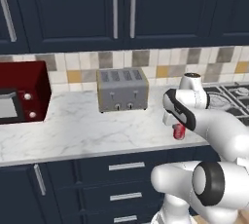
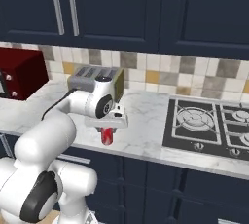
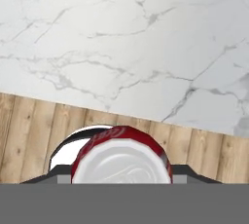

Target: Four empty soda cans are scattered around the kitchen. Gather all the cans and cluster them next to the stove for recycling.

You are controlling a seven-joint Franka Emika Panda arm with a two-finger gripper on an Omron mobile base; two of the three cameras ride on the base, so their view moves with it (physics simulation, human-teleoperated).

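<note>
Right under my wrist sits a red soda can, its silvery top facing up at me, and my gripper is pinched on it from either side, holding it upright. From the base views the can hangs at the front lip of the marble counter, and looking down past it I see wood floor on the near side of that edge, so I judge the can is not yet fully over stone. The stove lies off to my right along the same counter, with a bare strip of marble between it and me. To do this carry well I should keep the can level, bring it inward over the counter first, then slide right and set it down just beside the cooktop's left edge, not on the grates. A toaster stands behind my hand near the backsplash, and a red microwave sits well to the left; neither blocks that path.
</note>
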